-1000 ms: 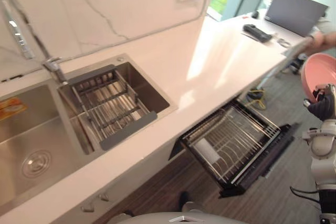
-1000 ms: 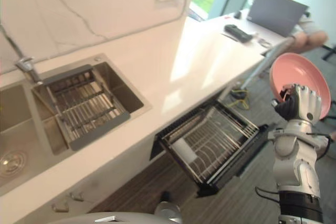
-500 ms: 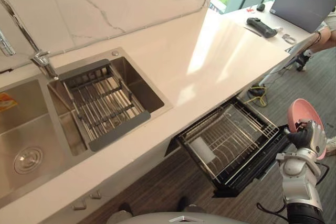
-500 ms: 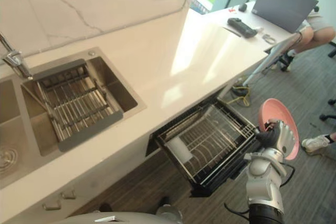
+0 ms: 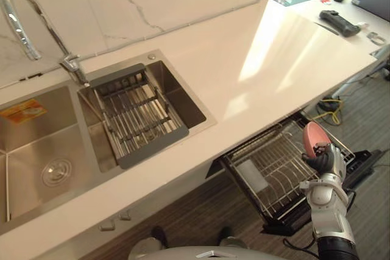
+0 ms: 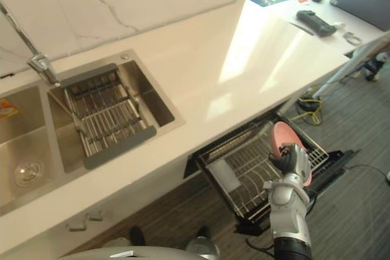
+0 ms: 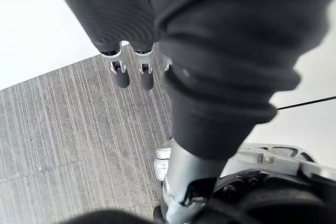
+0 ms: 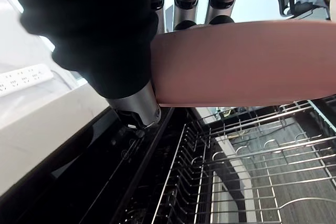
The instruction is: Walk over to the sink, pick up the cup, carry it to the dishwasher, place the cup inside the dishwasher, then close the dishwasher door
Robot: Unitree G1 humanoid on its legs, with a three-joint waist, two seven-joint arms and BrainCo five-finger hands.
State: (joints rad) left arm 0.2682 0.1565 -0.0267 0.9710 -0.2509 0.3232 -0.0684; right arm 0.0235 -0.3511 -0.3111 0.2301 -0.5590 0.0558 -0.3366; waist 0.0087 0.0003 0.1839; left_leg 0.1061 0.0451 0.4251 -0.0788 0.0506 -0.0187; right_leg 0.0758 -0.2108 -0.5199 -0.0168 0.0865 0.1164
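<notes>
One pink plate, on edge, pinched between thumb and fingers of right hand, over one open dishwasher rack at 4 o'clock. Left hand relaxed, holding nothing, above floor.

A round pink plate is held on edge, nearly upright, by the curled fingers of the right robot hand. It is kept just above the wire rack of the dishwasher, which is pulled out open beneath the counter. The steel sink is set in the counter, well apart from the plate.
</notes>
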